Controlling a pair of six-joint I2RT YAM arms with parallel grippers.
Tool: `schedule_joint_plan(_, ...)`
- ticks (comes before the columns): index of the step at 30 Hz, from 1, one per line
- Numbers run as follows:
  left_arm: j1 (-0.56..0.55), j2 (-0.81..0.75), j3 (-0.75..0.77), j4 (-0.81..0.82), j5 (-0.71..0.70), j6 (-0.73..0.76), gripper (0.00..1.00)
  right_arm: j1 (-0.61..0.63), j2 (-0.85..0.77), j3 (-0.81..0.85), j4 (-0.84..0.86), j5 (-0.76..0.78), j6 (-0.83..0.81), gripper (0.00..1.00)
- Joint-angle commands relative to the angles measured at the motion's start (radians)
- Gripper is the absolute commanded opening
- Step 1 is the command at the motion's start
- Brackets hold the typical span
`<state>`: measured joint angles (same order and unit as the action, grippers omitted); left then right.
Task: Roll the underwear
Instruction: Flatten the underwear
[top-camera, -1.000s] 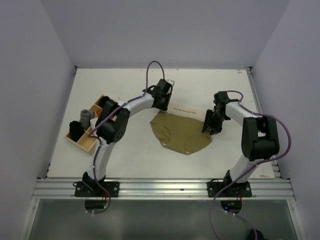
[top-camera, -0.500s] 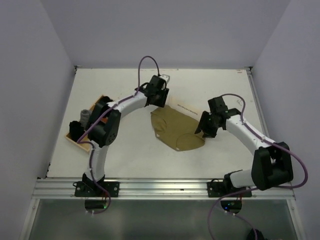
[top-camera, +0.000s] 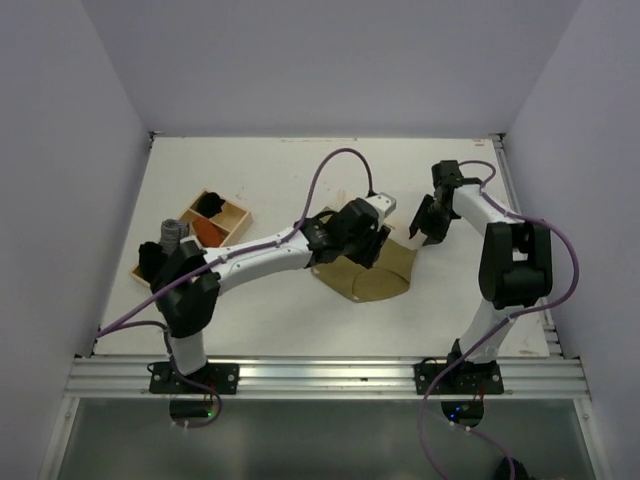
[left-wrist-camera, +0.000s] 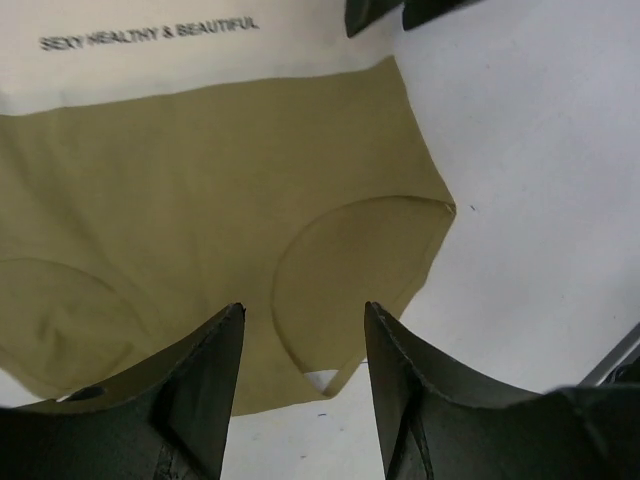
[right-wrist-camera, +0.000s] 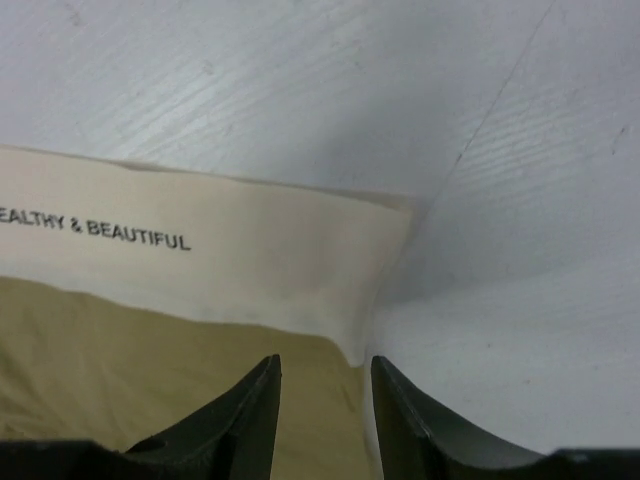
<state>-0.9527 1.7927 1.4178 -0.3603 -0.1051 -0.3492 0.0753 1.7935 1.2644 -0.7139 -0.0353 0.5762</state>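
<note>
The cream waistband of the underwear (left-wrist-camera: 200, 230) carries black print reading "SEXY HEALTHY & BEAUTIFUL"; the right wrist view catches only "EALTHY & BEAUTIFUL" on the same band (right-wrist-camera: 200, 260). No other writing can be read.

At the left of the table (top-camera: 290, 170) sits a wooden tray (top-camera: 241, 212) split into compartments. One holds something black (top-camera: 210, 203) and the one beside it an orange-red cloth (top-camera: 207, 231). A grey roll (top-camera: 172, 232) and another black item (top-camera: 150, 262) stand at its near end, where the left arm hides part of the tray.

The underwear (top-camera: 385, 278) lies flat and olive side up in the middle of the table. The left gripper (left-wrist-camera: 302, 312) hangs over it, fingers spread and nothing between them. The right gripper (right-wrist-camera: 325, 362) is over the band's corner, fingers also parted and gripping nothing.
</note>
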Motion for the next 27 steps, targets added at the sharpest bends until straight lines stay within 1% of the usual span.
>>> schedule_joint_plan(1,-0.043,0.075,0.046,0.018,0.011,-0.079,0.56,-0.032,0.039,0.062,-0.021,0.031,-0.045,0.45)
schedule_joint_plan(5,-0.090,0.196,0.144,0.018,0.010,-0.082,0.56,-0.069,0.093,0.076,0.004,-0.018,-0.050,0.44)
schedule_joint_plan(6,-0.103,0.215,0.182,0.015,0.016,-0.083,0.56,-0.071,0.107,0.079,0.007,-0.021,-0.053,0.44)
schedule_joint_plan(12,-0.120,0.307,0.283,0.020,0.019,-0.094,0.57,-0.072,0.132,0.084,0.016,-0.017,-0.068,0.43)
schedule_joint_plan(14,-0.123,0.335,0.305,0.018,0.019,-0.099,0.57,-0.072,0.132,0.087,0.019,-0.015,-0.075,0.43)
schedule_joint_plan(16,-0.124,0.350,0.328,0.018,0.031,-0.102,0.57,-0.103,0.132,0.095,0.021,-0.015,-0.085,0.42)
schedule_joint_plan(22,-0.136,0.390,0.329,0.049,0.044,-0.126,0.57,-0.124,0.145,0.115,0.025,-0.021,-0.087,0.41)
schedule_joint_plan(27,-0.144,0.441,0.340,0.061,0.041,-0.154,0.57,-0.123,0.147,0.092,0.042,-0.040,-0.078,0.39)
